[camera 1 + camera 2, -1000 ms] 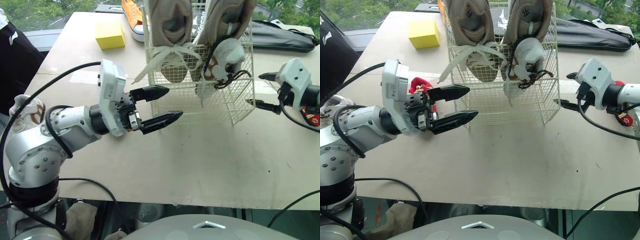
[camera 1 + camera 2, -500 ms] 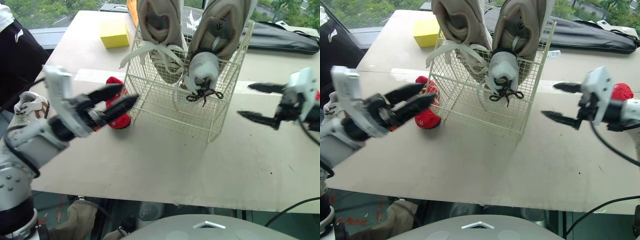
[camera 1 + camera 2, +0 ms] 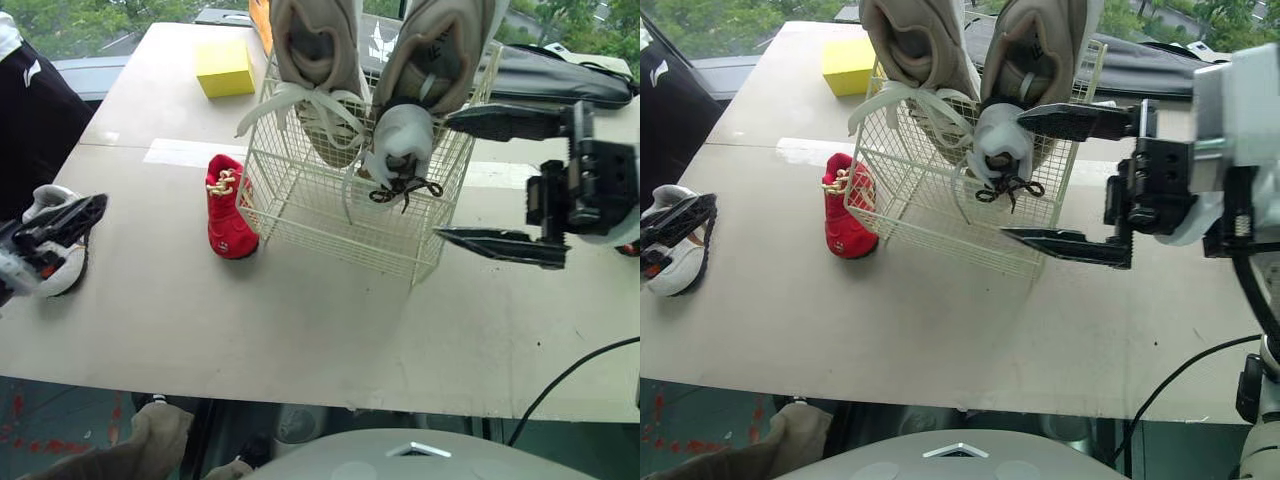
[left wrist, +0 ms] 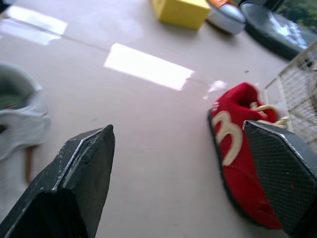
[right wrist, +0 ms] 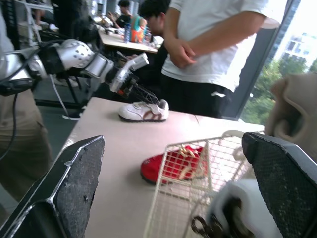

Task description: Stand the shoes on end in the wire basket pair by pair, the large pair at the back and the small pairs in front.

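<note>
**Wire basket** (image 3: 330, 205): on the table (image 3: 330, 300), centre, slightly far.

**Large beige shoes** (image 3: 318, 60): stand on end, side by side at the far side of the basket. What looks like a small pale shoe with dark laces (image 3: 398, 150) stands in front of the right one.

**Red shoe** (image 3: 228, 208): small, on its sole just left of the basket, beside its wire.

**White sneaker** (image 3: 58, 255): small, dark stripes, at the table's left edge.

**Left gripper** (image 3: 62, 220): over the white sneaker; fingers parted, nothing held; contact cannot be told.

**Right gripper** (image 3: 443, 178): close to the basket's right side; fingers spread wide, empty.

**Handling, judged**:
- Small shoes: light, with soft uppers over a stiffer sole.
- Hold: pinch across the heel collar or the midfoot sides, not the laces.
- Hazards: loose laces may snag the wire, and the basket looks light enough to slide.

**Also**: yellow block (image 3: 224, 68) and black bag (image 3: 560, 75), far side.
</note>
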You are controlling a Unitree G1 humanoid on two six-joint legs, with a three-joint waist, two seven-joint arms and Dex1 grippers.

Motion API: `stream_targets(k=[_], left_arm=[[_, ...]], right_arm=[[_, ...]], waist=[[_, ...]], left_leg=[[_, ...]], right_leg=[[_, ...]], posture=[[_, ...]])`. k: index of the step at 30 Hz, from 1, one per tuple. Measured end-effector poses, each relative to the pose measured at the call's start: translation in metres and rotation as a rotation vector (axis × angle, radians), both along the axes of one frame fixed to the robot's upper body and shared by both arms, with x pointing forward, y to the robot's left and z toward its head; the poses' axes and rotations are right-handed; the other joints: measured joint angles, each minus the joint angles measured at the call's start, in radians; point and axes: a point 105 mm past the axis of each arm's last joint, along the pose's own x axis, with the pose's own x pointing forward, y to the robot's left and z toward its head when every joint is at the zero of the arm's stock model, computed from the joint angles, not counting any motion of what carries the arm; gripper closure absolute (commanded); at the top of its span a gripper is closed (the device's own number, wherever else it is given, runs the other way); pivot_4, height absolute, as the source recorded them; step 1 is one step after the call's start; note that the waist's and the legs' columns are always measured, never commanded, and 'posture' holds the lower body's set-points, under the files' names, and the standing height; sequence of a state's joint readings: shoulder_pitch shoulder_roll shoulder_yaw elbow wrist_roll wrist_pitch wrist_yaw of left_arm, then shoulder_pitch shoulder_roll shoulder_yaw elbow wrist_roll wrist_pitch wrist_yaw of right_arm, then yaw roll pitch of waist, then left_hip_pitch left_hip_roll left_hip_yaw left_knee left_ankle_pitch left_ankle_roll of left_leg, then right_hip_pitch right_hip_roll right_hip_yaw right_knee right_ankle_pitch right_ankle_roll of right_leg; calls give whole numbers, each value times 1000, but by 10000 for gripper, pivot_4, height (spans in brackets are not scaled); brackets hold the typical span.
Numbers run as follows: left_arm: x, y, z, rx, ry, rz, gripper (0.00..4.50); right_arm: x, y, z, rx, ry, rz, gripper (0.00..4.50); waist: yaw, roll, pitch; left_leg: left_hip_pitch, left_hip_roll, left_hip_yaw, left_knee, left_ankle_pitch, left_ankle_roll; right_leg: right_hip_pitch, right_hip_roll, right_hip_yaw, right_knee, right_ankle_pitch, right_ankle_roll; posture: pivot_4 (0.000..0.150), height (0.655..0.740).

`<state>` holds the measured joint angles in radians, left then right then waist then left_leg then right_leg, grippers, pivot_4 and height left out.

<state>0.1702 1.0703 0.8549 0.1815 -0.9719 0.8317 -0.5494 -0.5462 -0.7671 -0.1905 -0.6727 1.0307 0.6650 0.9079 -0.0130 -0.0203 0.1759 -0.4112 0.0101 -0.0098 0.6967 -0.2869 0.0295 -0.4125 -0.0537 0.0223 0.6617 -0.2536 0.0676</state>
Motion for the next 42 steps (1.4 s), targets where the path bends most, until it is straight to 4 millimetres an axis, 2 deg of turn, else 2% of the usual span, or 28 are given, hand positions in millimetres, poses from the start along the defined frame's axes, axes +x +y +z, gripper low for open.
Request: stream_targets(k=[2,7,9,12,16,19,22,24,27,28,32,33,35,36,38,39,40,42], left_arm=[[-11,27,-6,-23,40,69,0],[-19,67,-23,-3,133,165,0],[-16,70,-25,11,149,156,0],[-4,69,-37,17,198,124,0],[13,63,-38,23,219,69,0],[20,63,-43,65,258,63,8601],[25,59,-54,60,271,45,24194],[24,60,-56,74,277,45,32830],[23,60,-57,43,262,53,42884],[22,59,-57,17,251,51,44778],[15,51,-57,-107,155,-9,44778],[19,46,-51,-126,102,-49,44778],[33,31,-23,-146,-49,-151,44778],[41,19,-2,-137,-133,-199,44778],[61,-41,51,-77,-359,-384,44778],[62,-69,68,-40,-433,-465,44778],[57,-110,93,7,-538,-567,44778],[44,-165,129,40,-690,-690,44778]], right_arm=[[1,4,-8,-26,10,11,1003],[-1,8,-12,-34,-27,21,1003],[-1,3,-16,-43,-16,22,1003],[3,-15,-25,-49,31,-9,1003],[1,-21,-24,-57,15,-14,1003],[-3,-26,-23,-66,17,-24,0],[-6,-28,-25,-83,23,-34,0],[-9,-28,-27,-97,30,-34,0],[-12,-29,-30,-102,45,-40,0],[-13,-31,-30,-102,46,-49,0],[-14,-39,-34,-98,63,-91,0],[-14,-41,-36,-97,71,-104,0],[-12,-45,-39,-91,87,-124,0],[-12,-47,-39,-91,83,-133,0],[-10,-52,-44,-93,100,-150,0],[-9,-52,-45,-94,100,-153,0],[-8,-49,-43,-93,91,-150,0],[-6,-40,-40,-92,67,-138,0]], waist=[[0,0,0],[9,-2,-1],[12,-5,-3],[22,-6,-3],[23,-6,-4],[24,-6,-3],[24,-5,-4],[24,-2,-5],[27,-1,-6],[28,-1,-6],[26,-3,-7],[27,-5,-6],[31,-11,-6],[30,-12,-7],[36,-13,-7],[38,-13,-8],[32,-14,-8],[14,-12,-9]], left_leg=[[0,0,1,-1,0,0],[-1,-1,0,-2,0,0],[-1,-1,-1,-2,0,0],[-2,-2,0,-2,0,0],[-1,-3,0,-2,0,0],[-1,-3,1,-2,0,0],[-1,-1,1,-2,0,0],[0,-1,1,-2,0,0],[0,-1,1,-2,0,0],[-1,-1,1,-2,0,0],[-2,-1,0,-1,-1,1],[-2,-1,-1,-1,-1,1],[-4,0,-5,1,0,1],[-5,1,-6,1,0,1],[-5,-1,-10,4,-1,0],[-6,-1,-9,5,-1,0],[-5,-3,-8,5,0,-2],[-3,-3,-7,4,1,-3]], right_leg=[[-1,0,0,0,0,0],[-1,-1,-1,0,0,0],[-1,-2,-3,-1,0,0],[-1,-2,-3,0,0,0],[-1,-1,-3,1,0,0],[-1,-1,-3,1,0,0],[-1,-2,-3,1,0,0],[-1,-2,-3,2,0,0],[-1,-3,-3,2,0,0],[-1,-4,-3,1,0,0],[-1,-5,-5,1,0,1],[-1,-5,-6,1,0,0],[-1,-10,-10,1,0,0],[0,-11,-10,0,0,0],[3,-17,-11,0,1,0],[3,-19,-10,-1,1,1],[3,-19,-8,-1,1,1],[2,-18,-7,1,1,1]], posture=[[1500,7400],[1500,7400],[1500,7400],[1500,7400],[1500,7400],[1500,7400],[1500,7400],[1500,7400],[1500,7400],[1500,7400],[1500,7400],[1500,7400],[1500,7400],[1500,7400],[1500,7400],[1500,7400],[1500,7400],[1500,7400]])
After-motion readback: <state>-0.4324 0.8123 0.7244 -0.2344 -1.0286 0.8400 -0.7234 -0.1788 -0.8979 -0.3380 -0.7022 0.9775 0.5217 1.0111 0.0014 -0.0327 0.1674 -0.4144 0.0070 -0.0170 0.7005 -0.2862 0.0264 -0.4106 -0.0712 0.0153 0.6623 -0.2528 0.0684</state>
